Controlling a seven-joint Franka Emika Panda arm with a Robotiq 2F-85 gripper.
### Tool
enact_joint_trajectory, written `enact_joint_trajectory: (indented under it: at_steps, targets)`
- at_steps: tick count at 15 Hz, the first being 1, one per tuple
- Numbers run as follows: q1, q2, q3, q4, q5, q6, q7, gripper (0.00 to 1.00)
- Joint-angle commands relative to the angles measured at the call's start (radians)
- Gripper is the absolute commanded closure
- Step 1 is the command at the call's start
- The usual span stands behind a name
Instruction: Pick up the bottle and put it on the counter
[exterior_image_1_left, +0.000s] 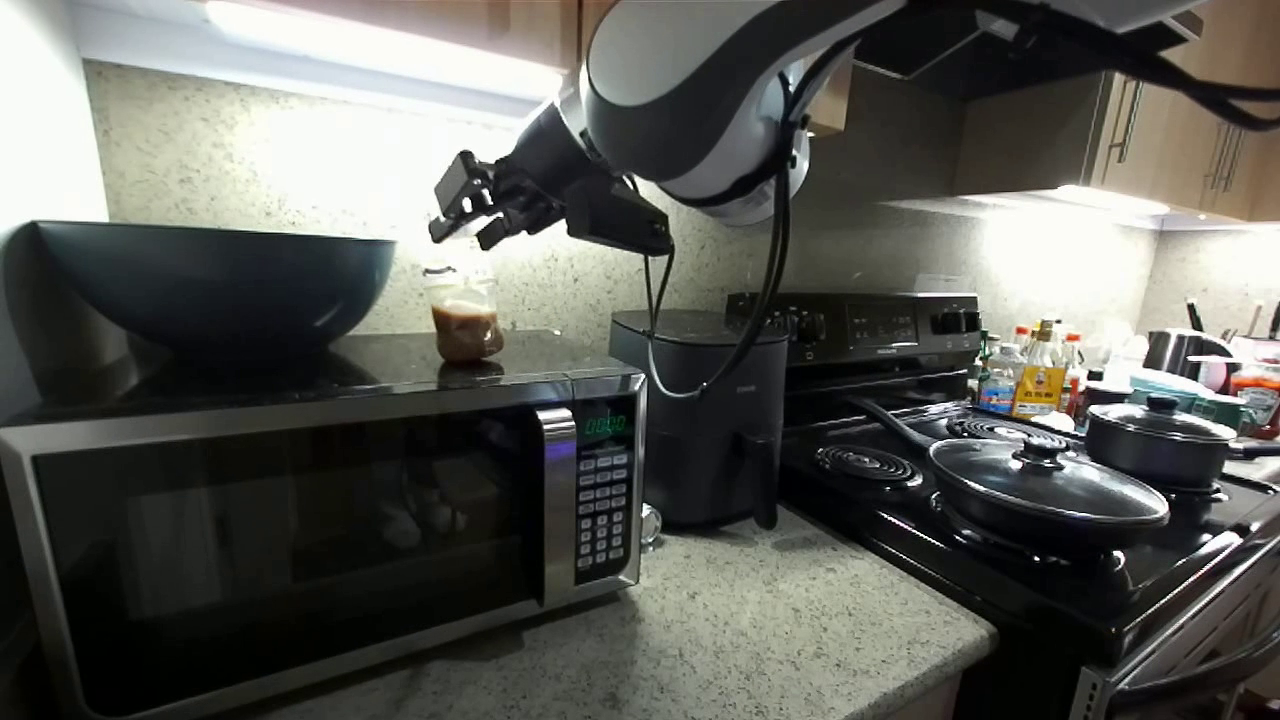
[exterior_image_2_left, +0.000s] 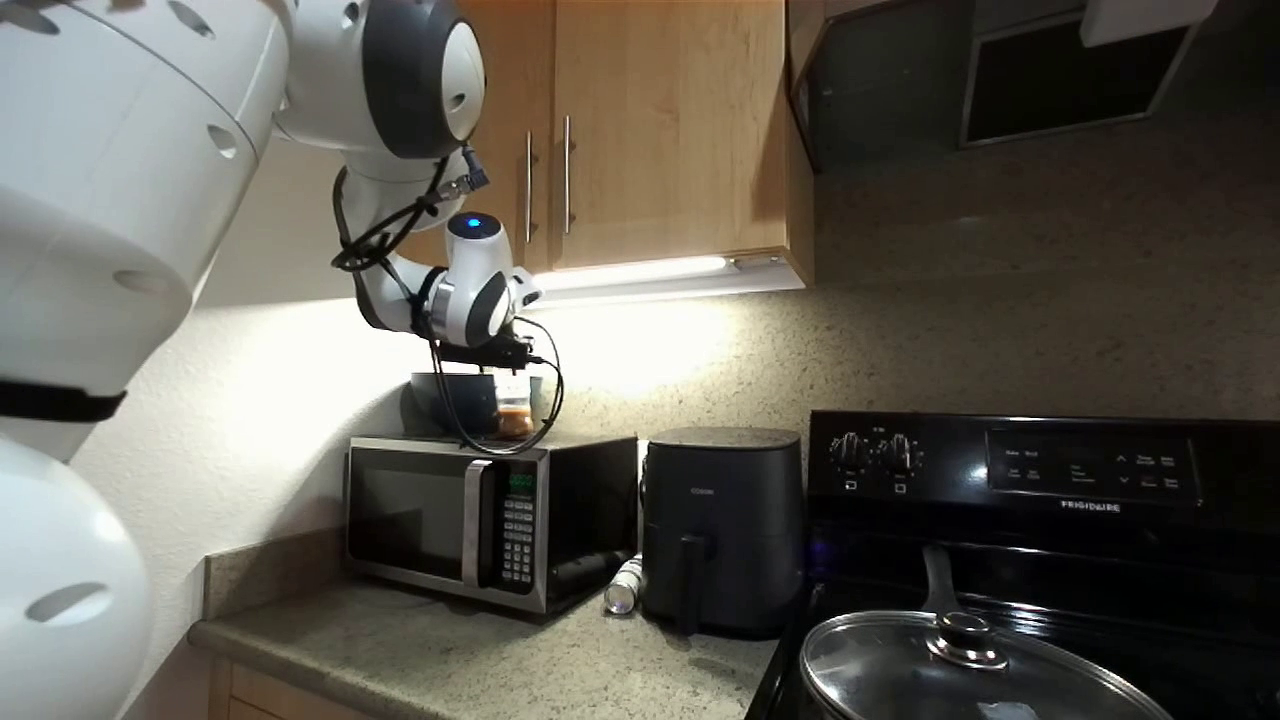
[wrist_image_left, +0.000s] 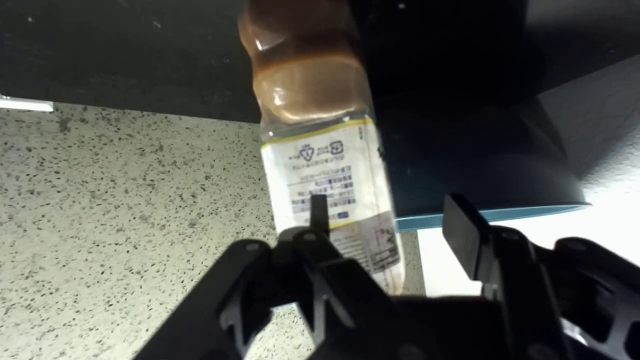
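Observation:
The bottle (exterior_image_1_left: 468, 330), with brown liquid and a pale label, stands upright on the microwave; it also shows in an exterior view (exterior_image_2_left: 515, 418) and, inverted, in the wrist view (wrist_image_left: 315, 95). Its cap is washed out by glare or hidden behind the gripper. My gripper (exterior_image_1_left: 463, 234) is open just above the bottle. In the wrist view the gripper (wrist_image_left: 386, 202) has its fingers wide apart with the bottle showing between them; the left finger overlaps the label. I cannot tell whether it touches the bottle. The speckled wall (exterior_image_1_left: 770, 620) lies behind the bottle and also shows in an exterior view (exterior_image_2_left: 450, 640).
A microwave (exterior_image_1_left: 300, 545) carries a large dark bowl (exterior_image_1_left: 220, 285) beside the bottle. A black air fryer (exterior_image_1_left: 700, 430) stands right of the microwave. A stove with a lidded pan (exterior_image_1_left: 1045, 490) and a pot (exterior_image_1_left: 1160, 445) is farther right. Cabinets (exterior_image_2_left: 670, 140) hang above.

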Motion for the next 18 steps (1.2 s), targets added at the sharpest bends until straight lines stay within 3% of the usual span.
enact_joint_trajectory:
  at_steps: [1, 4, 8, 13, 14, 15, 18]
  targets:
    - [-0.012, -0.054, 0.035, -0.05, 0.027, -0.046, 0.008, 0.08]
    - [-0.01, -0.07, 0.045, -0.066, 0.021, -0.06, 0.014, 0.0]
    - [0.003, -0.106, 0.023, -0.1, 0.0, -0.066, 0.04, 0.0]
    - [0.023, -0.219, -0.069, -0.202, -0.028, -0.066, 0.183, 0.0]
    - [0.107, -0.234, -0.161, -0.206, 0.006, -0.072, 0.179, 0.0]
    - [0.032, -0.159, -0.069, -0.149, -0.009, -0.05, 0.132, 0.0]
    - [0.044, -0.166, -0.084, -0.154, -0.009, -0.05, 0.137, 0.0]
